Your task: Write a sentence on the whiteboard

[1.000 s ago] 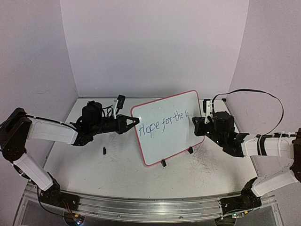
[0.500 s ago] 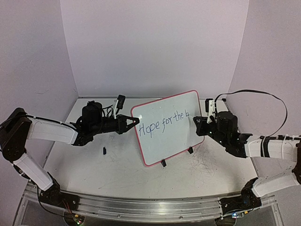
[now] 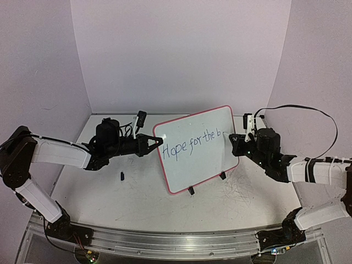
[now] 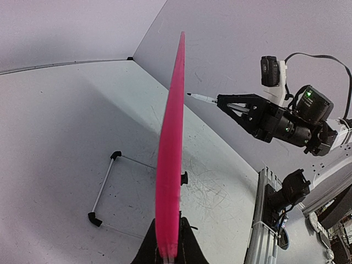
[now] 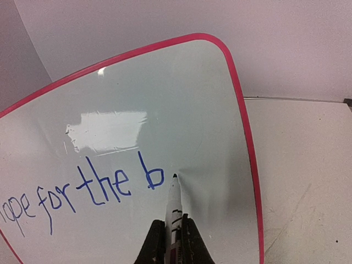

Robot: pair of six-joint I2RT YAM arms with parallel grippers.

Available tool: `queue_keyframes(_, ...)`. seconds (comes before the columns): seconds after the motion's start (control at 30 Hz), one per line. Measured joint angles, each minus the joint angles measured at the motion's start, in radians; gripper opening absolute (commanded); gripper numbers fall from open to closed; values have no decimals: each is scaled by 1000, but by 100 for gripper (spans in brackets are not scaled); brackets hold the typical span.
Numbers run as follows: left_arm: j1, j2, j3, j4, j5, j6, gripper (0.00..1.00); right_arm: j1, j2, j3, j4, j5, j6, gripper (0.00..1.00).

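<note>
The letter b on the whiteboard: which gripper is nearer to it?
Right. The right gripper holds a marker with its tip just beside the letter b. The left gripper clamps the whiteboard at its opposite edge, at the other end of the sentence.

The left arm (image 3: 60, 154) is reaching from the near left toward the centre, with its forearm lying low and level. The left gripper (image 3: 157, 142) is pinching the left edge of the whiteboard (image 3: 201, 162) between closed fingers. The right arm (image 3: 316, 170) is stretching in from the right, elbow bent and wrist pointing left. The right gripper (image 3: 234, 143) is clamping a marker (image 5: 174, 201) between closed fingers.
</note>
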Motion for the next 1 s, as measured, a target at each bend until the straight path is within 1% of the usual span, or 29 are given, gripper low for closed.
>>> queue_keyframes(0.73, 0, 0, 0, 0, 0, -1, 0, 0, 42, 0, 42, -18, -3, 0)
queue_keyframes(1.0, 0, 0, 0, 0, -1, -1, 0, 0, 48, 2, 48, 9, 0, 0)
